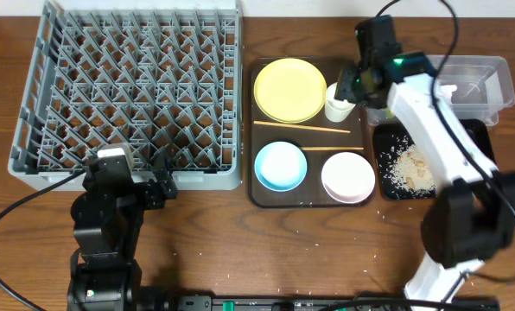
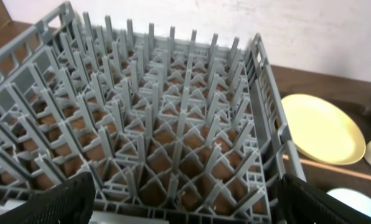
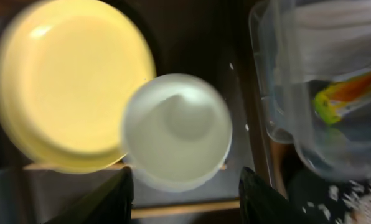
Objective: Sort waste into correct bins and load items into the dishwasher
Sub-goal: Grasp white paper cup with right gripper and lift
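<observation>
Your right fingers point(image 3: 104, 202) are apart above the white cup point(image 3: 176, 130), so lower them evenly around its rim before closing.

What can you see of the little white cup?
The small white cup is round, smooth and glossy. It stands upright, mouth up, and looks empty. It sits near the top right corner of the brown tray, close beside the yellow plate; I cannot tell if they touch. The chopsticks lie just below it in the overhead view. The right gripper hangs over it, jaws open, not gripping it.
</observation>
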